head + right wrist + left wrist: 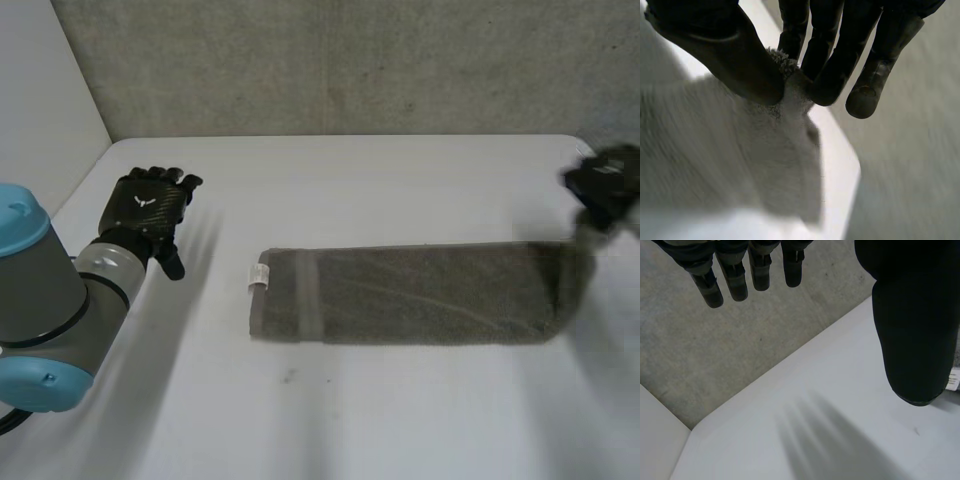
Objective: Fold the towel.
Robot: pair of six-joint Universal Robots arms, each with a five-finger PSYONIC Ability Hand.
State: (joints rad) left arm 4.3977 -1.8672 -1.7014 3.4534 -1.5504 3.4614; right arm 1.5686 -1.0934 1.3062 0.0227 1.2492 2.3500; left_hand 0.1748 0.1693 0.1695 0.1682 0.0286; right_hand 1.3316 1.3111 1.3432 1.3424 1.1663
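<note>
A grey-brown towel [410,295] lies as a long folded strip across the middle of the white table [330,420], with a small white label [260,274] at its left end. My right hand [605,190] is at the strip's right end and lifts that end off the table. In the right wrist view the thumb [735,60] and fingers [832,75] pinch the towel's edge [785,65], and the cloth hangs down from them. My left hand [148,208] hovers over the table's left side, apart from the towel, its fingers [732,275] straight and holding nothing.
A grey concrete wall [350,60] runs behind the table's far edge. A white side panel [40,100] stands at the left. My left arm [45,300] fills the near left corner.
</note>
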